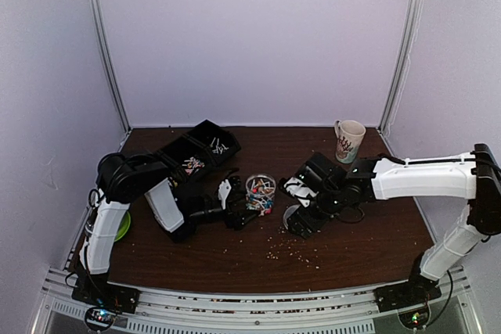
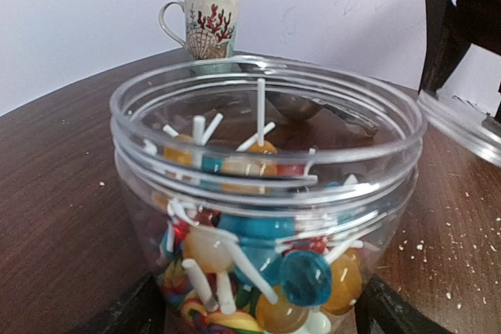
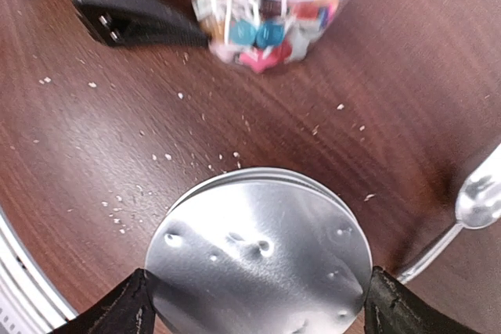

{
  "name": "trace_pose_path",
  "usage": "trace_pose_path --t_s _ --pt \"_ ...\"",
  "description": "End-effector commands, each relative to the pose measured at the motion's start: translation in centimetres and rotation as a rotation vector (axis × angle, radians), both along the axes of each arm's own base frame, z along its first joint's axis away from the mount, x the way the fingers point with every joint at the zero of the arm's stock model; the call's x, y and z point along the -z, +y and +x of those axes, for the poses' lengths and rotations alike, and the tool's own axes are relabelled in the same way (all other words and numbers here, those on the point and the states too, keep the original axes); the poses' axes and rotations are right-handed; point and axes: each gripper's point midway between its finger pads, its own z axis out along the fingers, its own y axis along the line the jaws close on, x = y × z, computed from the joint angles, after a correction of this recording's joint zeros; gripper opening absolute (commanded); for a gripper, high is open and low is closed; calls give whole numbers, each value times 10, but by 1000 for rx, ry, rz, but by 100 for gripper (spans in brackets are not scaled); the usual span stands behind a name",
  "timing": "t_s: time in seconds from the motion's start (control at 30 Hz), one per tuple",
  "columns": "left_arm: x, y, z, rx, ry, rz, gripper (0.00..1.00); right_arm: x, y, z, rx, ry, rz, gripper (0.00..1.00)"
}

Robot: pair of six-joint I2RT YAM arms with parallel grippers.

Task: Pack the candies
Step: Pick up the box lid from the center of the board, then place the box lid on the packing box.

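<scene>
The candies (image 2: 258, 263), round lollipops on white sticks in blue, amber, red and rainbow swirl, fill a clear open-topped plastic jar (image 2: 266, 154) standing mid-table (image 1: 261, 193). My left gripper (image 2: 258, 314) is shut on the jar low down, with a black finger (image 2: 129, 310) pressed against each side. My right gripper (image 3: 258, 303) is shut on a round silver lid (image 3: 258, 256), its fingers (image 3: 125, 310) clamping opposite edges. The lid (image 1: 293, 217) sits to the right of the jar, apart from it.
A metal spoon (image 3: 477, 201) lies on the table beside the lid. A coral-printed mug (image 1: 348, 140) stands at the back right. Black bins (image 1: 196, 150) with small items sit at the back left, and a green disc (image 1: 123, 226) lies by the left arm. Pale crumbs (image 1: 293, 252) dot the front.
</scene>
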Motion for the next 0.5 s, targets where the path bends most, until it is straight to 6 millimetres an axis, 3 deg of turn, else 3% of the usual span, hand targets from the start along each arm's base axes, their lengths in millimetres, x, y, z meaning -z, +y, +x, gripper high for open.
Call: trace_pose_path --t_s 0.0,0.23,0.47 --pt "8 -15 -16 110 8 16 84 -38 -7 5 -7 -75 18 89" --pt "10 -31 -37 212 -11 29 84 -73 9 6 -82 -109 93 90" --pt "19 -49 -59 284 -65 109 84 -79 37 9 -139 -82 153 91"
